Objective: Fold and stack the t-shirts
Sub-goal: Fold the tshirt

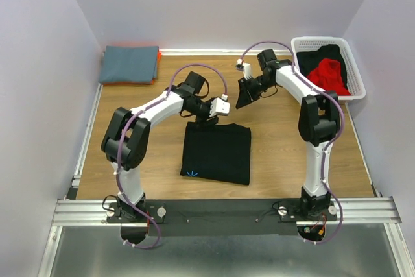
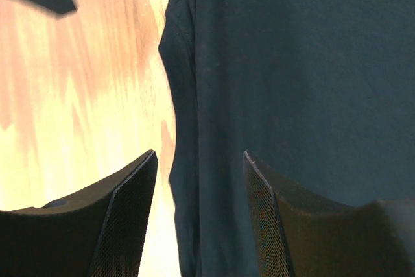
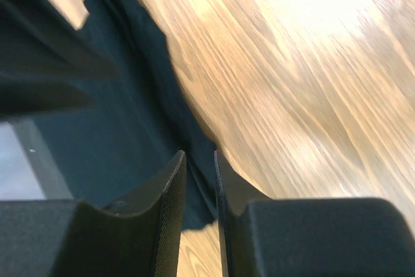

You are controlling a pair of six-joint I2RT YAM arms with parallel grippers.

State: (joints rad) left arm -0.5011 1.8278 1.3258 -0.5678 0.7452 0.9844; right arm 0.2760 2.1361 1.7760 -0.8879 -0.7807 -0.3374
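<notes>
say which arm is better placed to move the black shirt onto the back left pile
Left, probably: the left gripper, open, hangs over the black shirt and stands nearer the pile; the right gripper is nearer the basket.

Wooden table [image 1: 279,154] carries a folded black t-shirt [image 1: 217,154]; beyond it to the left, a blue-over-orange folded stack [image 1: 130,64]; beyond it to the right, a white basket [image 1: 318,41].

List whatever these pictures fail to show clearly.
- Top view: the slate-blue shirt covers the orange shirt but for a sliver; anything beneath is hidden.
- Top view: the red shirt and the basket wall hide most of the black cloth there.
- Top view: the left gripper has its fingertips hidden under its own wrist.
- Right wrist view: blur smears the left gripper's fingers.
</notes>
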